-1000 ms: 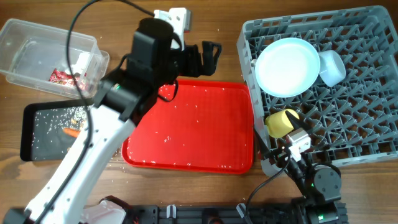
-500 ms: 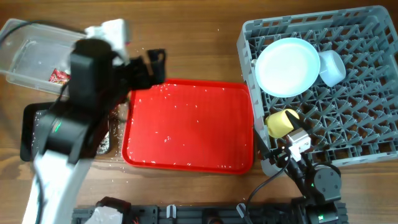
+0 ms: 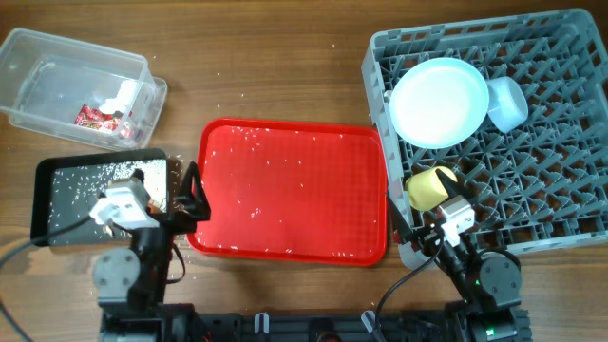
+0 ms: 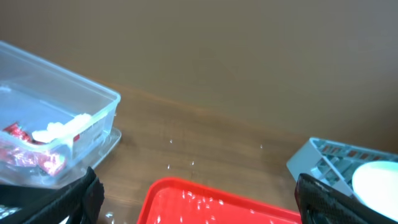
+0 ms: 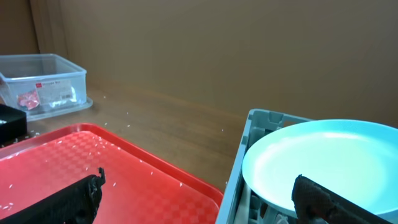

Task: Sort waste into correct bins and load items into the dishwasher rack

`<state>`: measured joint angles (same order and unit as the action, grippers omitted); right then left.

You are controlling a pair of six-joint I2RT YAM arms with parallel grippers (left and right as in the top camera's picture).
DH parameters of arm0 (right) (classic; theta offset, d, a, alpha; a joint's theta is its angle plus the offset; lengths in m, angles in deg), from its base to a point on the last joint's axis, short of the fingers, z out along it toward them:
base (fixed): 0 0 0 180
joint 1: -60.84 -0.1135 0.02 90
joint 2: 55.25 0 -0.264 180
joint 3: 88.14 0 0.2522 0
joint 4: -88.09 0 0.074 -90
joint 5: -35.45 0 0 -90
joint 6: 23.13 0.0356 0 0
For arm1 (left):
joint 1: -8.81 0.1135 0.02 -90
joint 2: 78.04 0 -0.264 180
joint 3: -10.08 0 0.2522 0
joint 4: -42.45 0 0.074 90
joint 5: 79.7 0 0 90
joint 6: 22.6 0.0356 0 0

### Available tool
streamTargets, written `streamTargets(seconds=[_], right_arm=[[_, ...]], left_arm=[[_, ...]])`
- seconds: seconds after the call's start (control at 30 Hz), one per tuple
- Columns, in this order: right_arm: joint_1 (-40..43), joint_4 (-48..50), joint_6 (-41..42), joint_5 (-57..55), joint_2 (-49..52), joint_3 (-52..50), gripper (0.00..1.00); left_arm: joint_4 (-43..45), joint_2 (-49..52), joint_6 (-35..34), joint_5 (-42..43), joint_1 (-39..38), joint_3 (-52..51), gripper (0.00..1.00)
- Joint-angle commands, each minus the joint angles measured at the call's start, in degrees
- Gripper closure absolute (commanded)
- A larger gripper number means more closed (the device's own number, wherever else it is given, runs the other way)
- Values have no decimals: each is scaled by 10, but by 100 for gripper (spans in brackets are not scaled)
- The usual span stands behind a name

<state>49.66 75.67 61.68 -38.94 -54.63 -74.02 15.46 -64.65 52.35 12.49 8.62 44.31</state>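
Observation:
The grey dishwasher rack (image 3: 551, 190) at the right holds the pale-blue plate (image 3: 439, 103), one light-blue bowl (image 3: 506, 103) and the yellow cup (image 3: 429, 187). The clear tub (image 3: 57, 71) at the back left holds the red-and-white wrapper (image 3: 92, 116) and the white tissue (image 3: 123, 95). The black tray (image 3: 66, 185) holds rice crumbs (image 3: 90, 176). My left gripper (image 3: 193, 193) is open and empty at the red tray's left edge. My right gripper (image 3: 407, 226) is open and empty at the rack's front left corner. The carrot is partly visible in the black tray, behind my left gripper; the spoon and a second bowl are not visible.
The flat red serving tray (image 3: 294, 190) lies in the middle with scattered rice crumbs on it. It also shows in the left wrist view (image 4: 217, 205) and the right wrist view (image 5: 93, 168). A few crumbs lie on the wooden table round it.
My left arm swung from above the red tray's back edge to the left and pulled back to the front left of the table. The right arm has not moved.

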Motion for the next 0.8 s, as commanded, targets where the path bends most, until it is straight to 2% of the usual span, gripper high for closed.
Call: streamTargets(seconds=[0.0,0.1,0.27,0.77], right_arm=[[1,1,7,9,-3,-1,0],[1,1,7,9,-3,-1,0],[1,1,7,9,-3,-1,0],[1,1,7,9,-3,-1,0]], left_arm=[[31,-68,9,-1,5,-99,0],[34,-131,9,-1,5,-155,0],[88,-132,9,-3,3,-199,0],[90,-132,9,-4,-12,-202,0]])
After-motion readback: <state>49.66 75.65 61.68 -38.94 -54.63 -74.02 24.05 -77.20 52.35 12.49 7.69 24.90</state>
